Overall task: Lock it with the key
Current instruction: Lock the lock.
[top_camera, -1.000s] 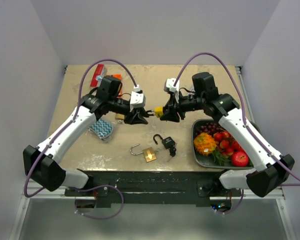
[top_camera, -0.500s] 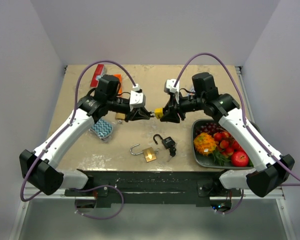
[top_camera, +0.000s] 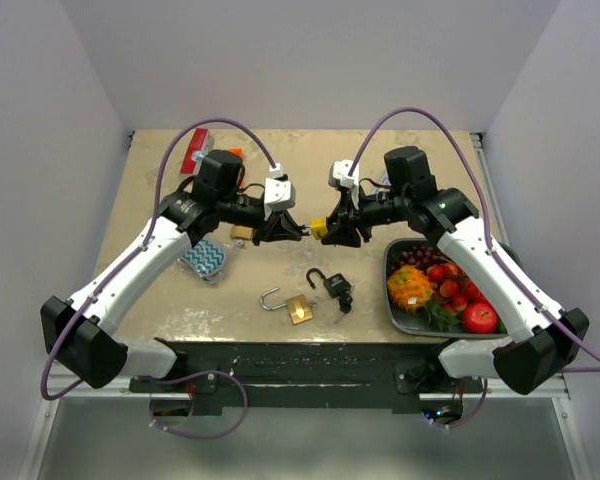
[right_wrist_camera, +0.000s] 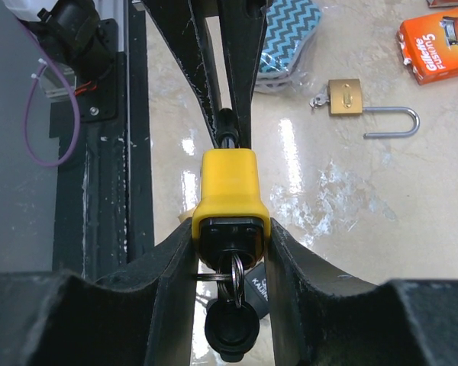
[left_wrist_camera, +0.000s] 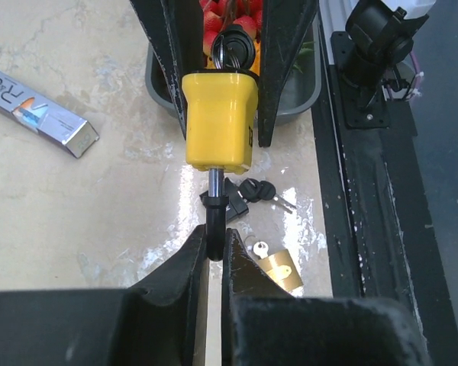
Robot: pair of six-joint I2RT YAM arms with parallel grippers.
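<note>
just beneath the yellow padlock (left_wrist_camera: 217, 118) lie a brass padlock (top_camera: 298, 308) and black padlock (top_camera: 334, 285).

Yellow padlock (right_wrist_camera: 227, 191) is up in mid-air, lying level between my two claws. My right claw (right_wrist_camera: 229, 229) clamps the chunky body from both sides, my left claw (left_wrist_camera: 216, 236) pinches the dark shackle (left_wrist_camera: 216, 221) poking out of it. At the keyhole end, a black-headed key (right_wrist_camera: 231, 328) dangles on its ring.
</note>
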